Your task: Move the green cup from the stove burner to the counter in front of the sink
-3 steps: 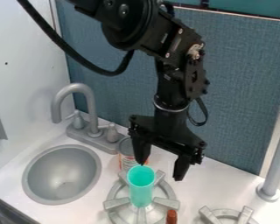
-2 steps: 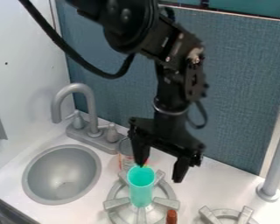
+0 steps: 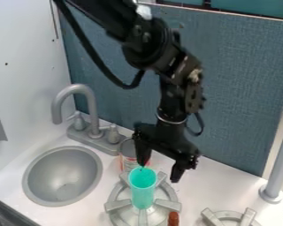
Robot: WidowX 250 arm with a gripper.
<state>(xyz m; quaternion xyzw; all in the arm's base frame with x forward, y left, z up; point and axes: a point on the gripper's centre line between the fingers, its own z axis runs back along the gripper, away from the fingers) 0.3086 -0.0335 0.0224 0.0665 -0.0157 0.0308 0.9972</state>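
- The gripper (image 3: 158,173) is spread wide, nothing held.
- A green cup (image 3: 143,194), maybe touched by one finger, is set on a burner (image 3: 116,206).
- A can (image 3: 127,152) is seen behind.

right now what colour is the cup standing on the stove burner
The tall, open cylindrical cup is turquoise green, seen best in the camera view.

We see a tall, slim turquoise cup (image 3: 143,194), smooth-sided and round-mouthed, standing upright with its open top up, inside the round edge of the grey burner (image 3: 116,206).
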